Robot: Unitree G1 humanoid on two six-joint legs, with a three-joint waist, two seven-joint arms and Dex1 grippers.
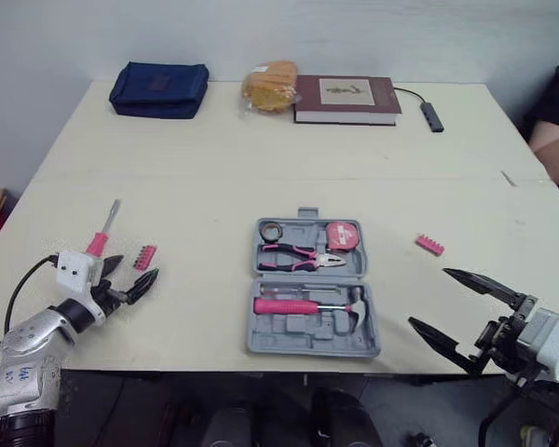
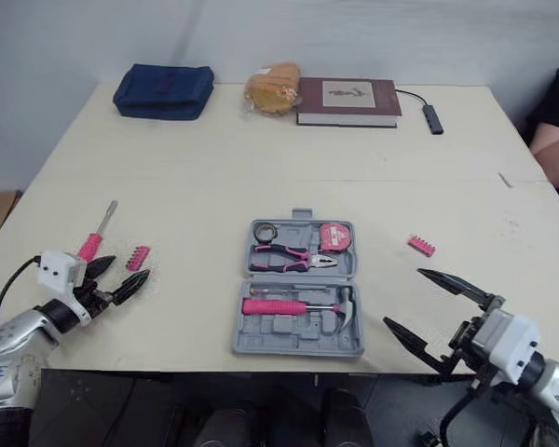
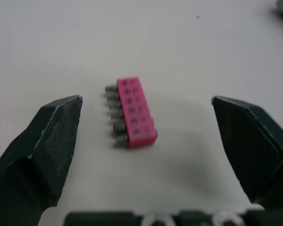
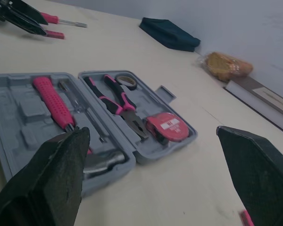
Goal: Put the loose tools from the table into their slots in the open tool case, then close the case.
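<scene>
An open grey tool case lies at the table's middle front, holding pink pliers, a pink tape measure and a pink-handled hammer. A pink bit holder lies at the front left, with a pink-handled screwdriver just left of it. My left gripper hovers open just in front of that bit holder, one finger to each side. A second pink bit holder lies right of the case. My right gripper is open near the front right edge, holding nothing.
At the table's far side sit a navy pouch, a wrapped bread item, a maroon book and a black hub with a cable. A person's arm shows at the right edge.
</scene>
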